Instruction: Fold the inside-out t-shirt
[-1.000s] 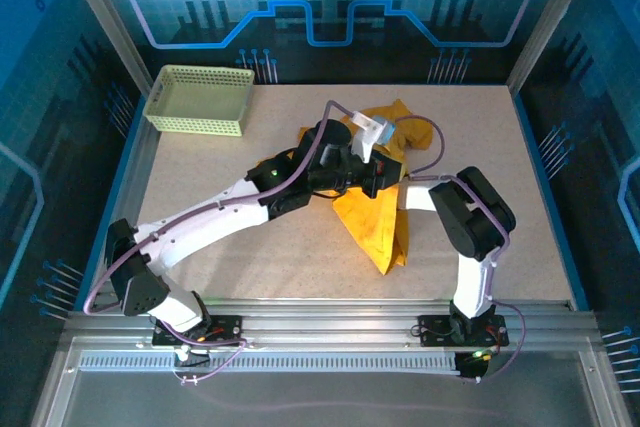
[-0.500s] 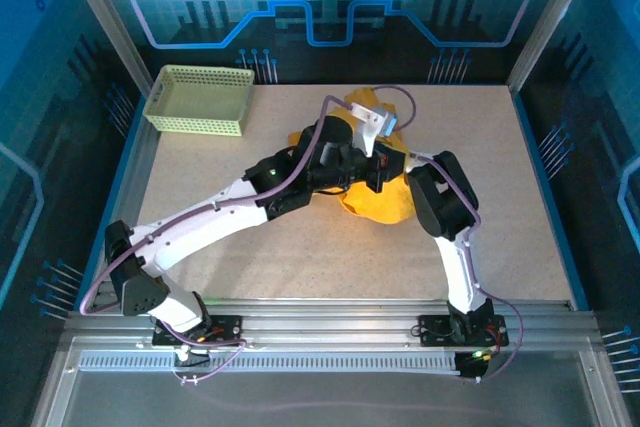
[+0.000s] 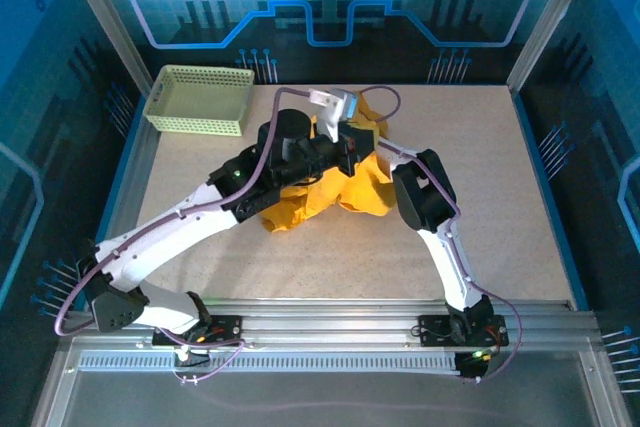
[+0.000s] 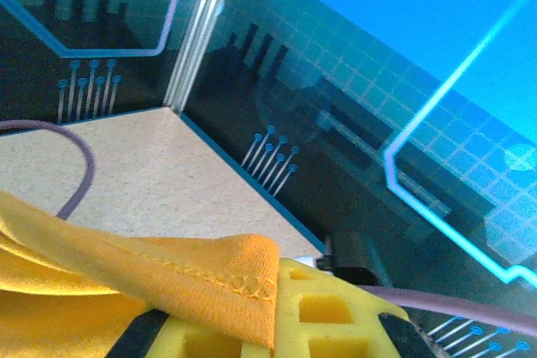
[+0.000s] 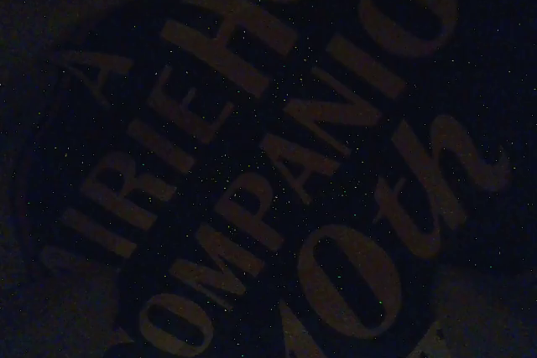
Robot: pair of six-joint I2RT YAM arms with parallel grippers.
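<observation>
Your counter (image 3: 505, 212): a pale, speckled beige top inside a metal frame, with two things lying on it.

At the far left corner you see a pale yellow-green mesh basket (image 3: 200, 99), which stands flat and slightly turned against the counter's edges. The mustard-yellow t-shirt (image 3: 365, 185) lies in a crumpled heap near the middle, a little toward the far side and well apart from the basket. In the left wrist view you look over a stitched hem of this shirt (image 4: 180, 278) toward the bare far right corner of the counter (image 4: 143, 178).
</observation>
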